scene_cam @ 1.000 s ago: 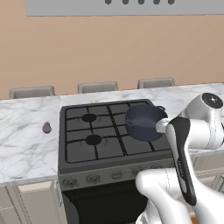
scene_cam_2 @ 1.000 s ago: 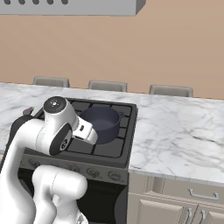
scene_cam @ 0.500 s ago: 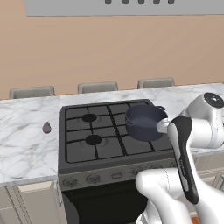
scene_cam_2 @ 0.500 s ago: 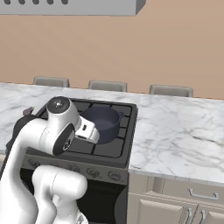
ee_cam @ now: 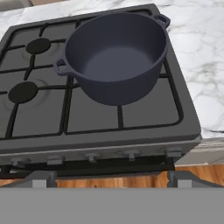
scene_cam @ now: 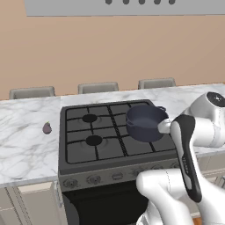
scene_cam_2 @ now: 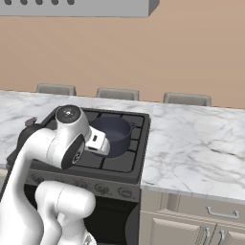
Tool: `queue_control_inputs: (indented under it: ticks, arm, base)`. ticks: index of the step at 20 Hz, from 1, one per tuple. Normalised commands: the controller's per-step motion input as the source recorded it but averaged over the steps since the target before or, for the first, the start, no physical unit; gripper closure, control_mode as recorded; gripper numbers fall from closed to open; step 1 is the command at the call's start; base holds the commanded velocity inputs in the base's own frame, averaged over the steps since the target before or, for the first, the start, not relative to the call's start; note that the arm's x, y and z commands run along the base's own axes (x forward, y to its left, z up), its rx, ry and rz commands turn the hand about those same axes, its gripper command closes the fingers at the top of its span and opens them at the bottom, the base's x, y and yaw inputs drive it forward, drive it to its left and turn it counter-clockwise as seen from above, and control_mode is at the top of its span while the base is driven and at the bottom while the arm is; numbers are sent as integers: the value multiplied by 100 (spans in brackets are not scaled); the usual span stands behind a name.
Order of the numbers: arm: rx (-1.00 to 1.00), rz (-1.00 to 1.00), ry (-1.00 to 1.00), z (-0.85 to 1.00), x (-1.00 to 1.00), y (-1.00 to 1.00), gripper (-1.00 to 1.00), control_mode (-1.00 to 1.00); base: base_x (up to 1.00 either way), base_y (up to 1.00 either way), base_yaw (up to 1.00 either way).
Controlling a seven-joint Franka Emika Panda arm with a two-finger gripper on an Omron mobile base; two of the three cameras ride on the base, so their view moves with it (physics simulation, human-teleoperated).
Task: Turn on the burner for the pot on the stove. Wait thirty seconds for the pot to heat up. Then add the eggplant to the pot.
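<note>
Pot (ee_cam: pixel 116 57) stands empty on the right side of the stove (ee_cam: pixel 39 118), its two handles on a line from front-left to back-right. My claw (ee_cam: pixel 112 178) is wide open, holding nothing, above the front knobs (ee_cam: pixel 131 154). I judge the burner step comes first: reach for the pot's knob. Eggplant (scene_cam: pixel 47 128) waits on the left worktop (scene_cam: pixel 22 145).

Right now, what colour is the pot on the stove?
Dark blue-grey; the pot shows best in the hand view.
</note>
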Motion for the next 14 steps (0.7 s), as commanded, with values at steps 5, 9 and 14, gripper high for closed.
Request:
queue_control_inputs:
  ticks: [5, 9, 14]
  arm:
    - [0, 4, 0, 0, 6, -5, -100, -100]
    - [0, 3, 0, 0, 1, -6, -100, -100]
    - [0, 2, 0, 0, 1, -11, -100, -100]
  base:
    - [0, 0, 0]
    - [0, 0, 0]
    - [0, 0, 0]
